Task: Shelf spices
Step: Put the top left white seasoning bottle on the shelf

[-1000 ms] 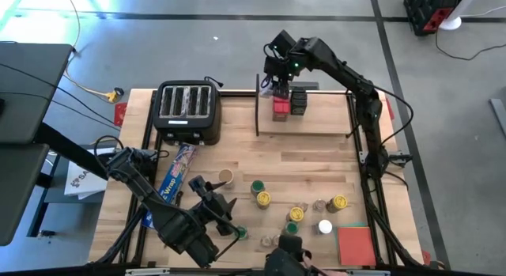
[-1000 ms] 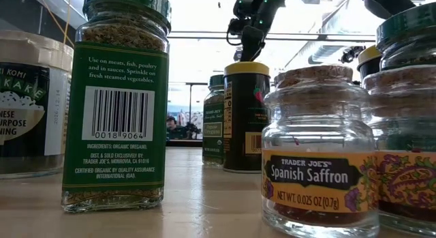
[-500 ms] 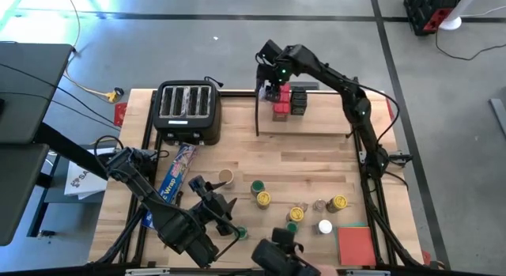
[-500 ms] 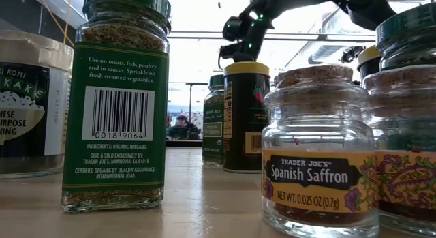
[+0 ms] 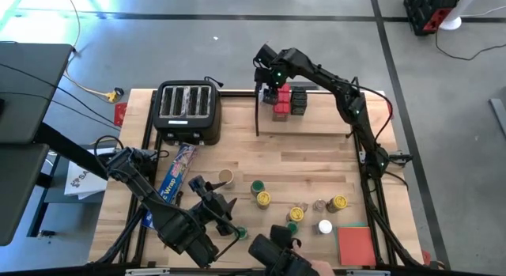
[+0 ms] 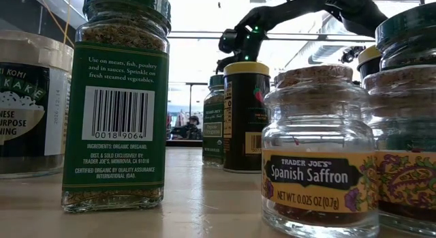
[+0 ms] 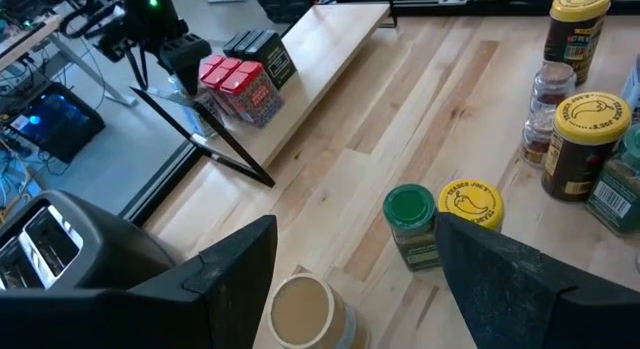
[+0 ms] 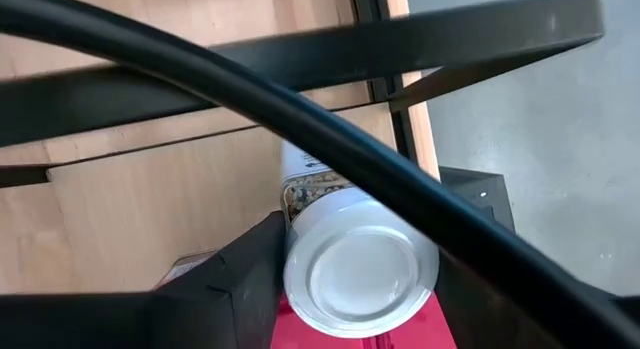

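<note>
Right gripper (image 5: 267,88) grips white-lidded jar (image 8: 358,272) — at shelf's (image 5: 316,122) end frame.

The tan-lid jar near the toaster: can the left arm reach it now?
Probably yes. In the left wrist view the tan-lid jar stands just ahead of the open left claw, between its fingers' line, with bare table around it. The green-lid jar stands apart to one side.
</note>
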Available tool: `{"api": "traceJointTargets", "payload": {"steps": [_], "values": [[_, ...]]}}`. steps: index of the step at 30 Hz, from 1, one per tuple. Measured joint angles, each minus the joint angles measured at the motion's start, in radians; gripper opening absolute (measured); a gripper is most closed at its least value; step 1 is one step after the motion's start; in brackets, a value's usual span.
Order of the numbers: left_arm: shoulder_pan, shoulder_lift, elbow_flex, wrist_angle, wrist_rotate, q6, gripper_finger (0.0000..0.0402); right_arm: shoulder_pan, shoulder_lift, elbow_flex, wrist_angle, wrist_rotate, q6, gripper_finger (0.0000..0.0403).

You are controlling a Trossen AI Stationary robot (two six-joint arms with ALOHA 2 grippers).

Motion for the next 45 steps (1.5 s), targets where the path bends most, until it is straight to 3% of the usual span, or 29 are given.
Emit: {"api": "traceJointTargets", "payload": {"steps": [45], "values": [[-0.002, 0.000, 0.000, 0.004, 0.019, -0.001, 0.0268, 0.000, 0.007, 0.000, 0.031, -0.011, -0.012, 0.0223]]}}
